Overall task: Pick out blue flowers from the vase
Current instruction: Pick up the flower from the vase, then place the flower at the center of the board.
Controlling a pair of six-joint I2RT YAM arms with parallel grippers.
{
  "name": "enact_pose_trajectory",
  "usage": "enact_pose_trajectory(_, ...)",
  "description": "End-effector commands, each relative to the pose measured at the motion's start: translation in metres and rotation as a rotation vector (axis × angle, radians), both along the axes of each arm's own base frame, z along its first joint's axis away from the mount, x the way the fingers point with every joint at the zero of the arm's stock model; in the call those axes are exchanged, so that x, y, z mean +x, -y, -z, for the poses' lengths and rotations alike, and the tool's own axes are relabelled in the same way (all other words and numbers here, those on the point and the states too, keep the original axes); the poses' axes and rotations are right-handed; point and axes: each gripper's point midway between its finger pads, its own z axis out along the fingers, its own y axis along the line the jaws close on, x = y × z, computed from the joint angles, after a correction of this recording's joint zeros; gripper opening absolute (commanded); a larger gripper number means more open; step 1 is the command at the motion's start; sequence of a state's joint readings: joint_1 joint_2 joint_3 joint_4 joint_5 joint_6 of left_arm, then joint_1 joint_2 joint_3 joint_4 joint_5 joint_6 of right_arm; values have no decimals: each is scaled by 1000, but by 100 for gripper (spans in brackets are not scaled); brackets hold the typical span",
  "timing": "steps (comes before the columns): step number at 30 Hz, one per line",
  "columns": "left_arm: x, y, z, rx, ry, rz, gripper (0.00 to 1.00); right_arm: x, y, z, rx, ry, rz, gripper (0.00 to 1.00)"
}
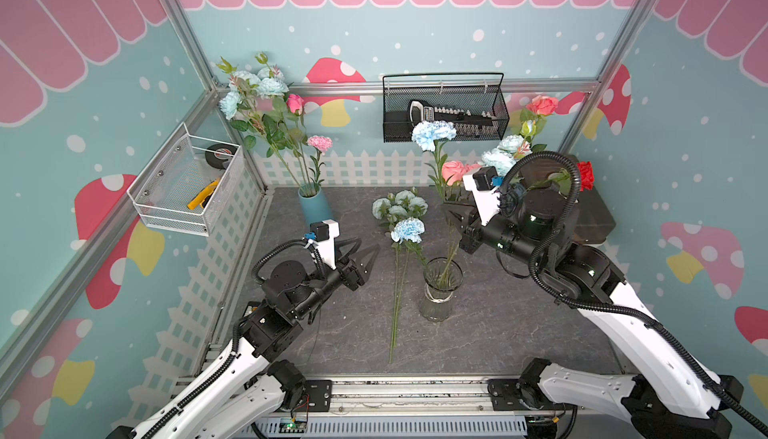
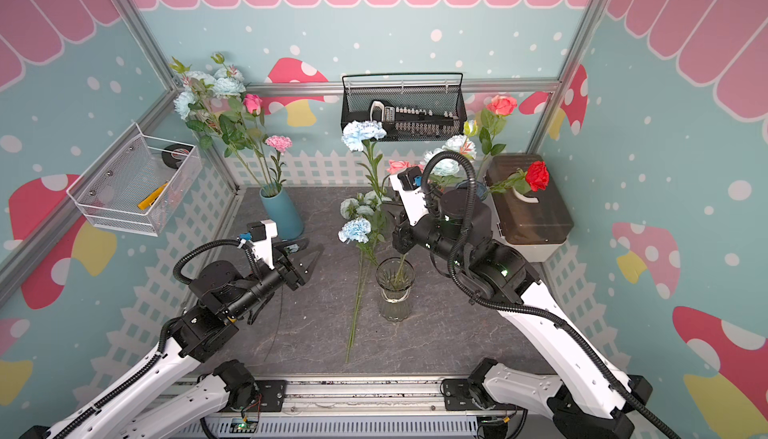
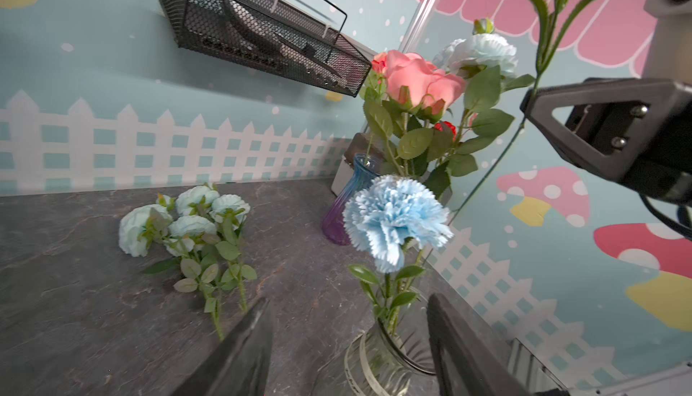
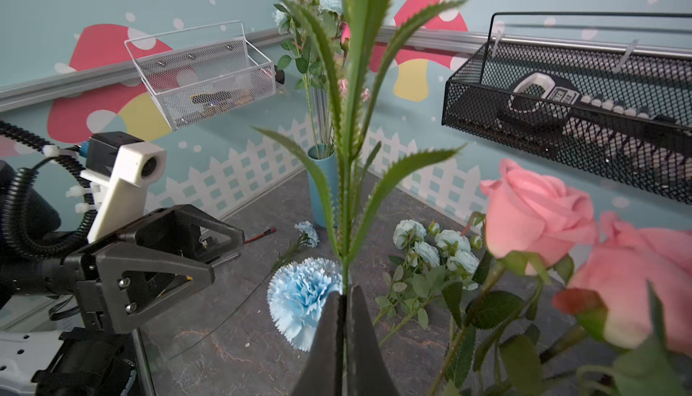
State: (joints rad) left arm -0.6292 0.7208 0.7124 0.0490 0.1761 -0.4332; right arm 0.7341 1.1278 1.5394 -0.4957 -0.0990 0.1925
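Right gripper (image 4: 343,295) pinched on stem of pale-blue frilly carnation (image 1: 433,134), clear glass vase (image 1: 436,304) below, probably extracting. Left gripper (image 3: 346,300) wide, empty.

Twin overhead views down on tabletop (image 1: 353,333); low, close wrist views across it.

Right gripper (image 4: 343,295) is pinched tight on a green stem (image 4: 348,158), with saw-edged leaves fanning out past the fingertips. A blue carnation (image 4: 296,300) head sits just beyond the tips, partly hidden by them. A pale blue bunch (image 4: 438,248) lies on the grey table (image 4: 243,353) beside it. A small blue carnation (image 4: 307,231) lies farther off, near the teal vase (image 4: 321,191) at the wall corner. Pink roses (image 4: 539,210) are close to the lens and blurry. Left gripper (image 4: 224,253) hangs over the table, jaws apart, empty. A white wire basket (image 4: 202,72) and a black wire basket (image 4: 569,113) are on the walls.
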Motion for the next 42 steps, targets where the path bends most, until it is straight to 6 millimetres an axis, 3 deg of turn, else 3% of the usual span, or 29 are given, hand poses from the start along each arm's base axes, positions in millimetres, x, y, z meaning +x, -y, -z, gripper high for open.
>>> enact_pose_trajectory(1,-30,8,-60,-116,83,153,65,-10,-10,-12,-27,-3,-82,0)
enact_pose_trajectory(8,-48,12,-131,-91,151,233,66,-19,-28,-48,7,-16,-192,0)
enact_pose_trajectory(13,-59,34,-159,-27,185,387,66,-36,-35,-54,23,-25,-295,0)
enact_pose_trajectory(24,-56,62,-112,110,143,539,62,-80,-52,-42,64,-66,-571,0)
enact_pose_trajectory(35,-54,75,-102,108,144,623,45,-87,-59,-40,100,-79,-647,0)
enact_pose_trajectory(42,-60,78,-106,73,154,670,32,-83,-62,-38,106,-85,-642,0)
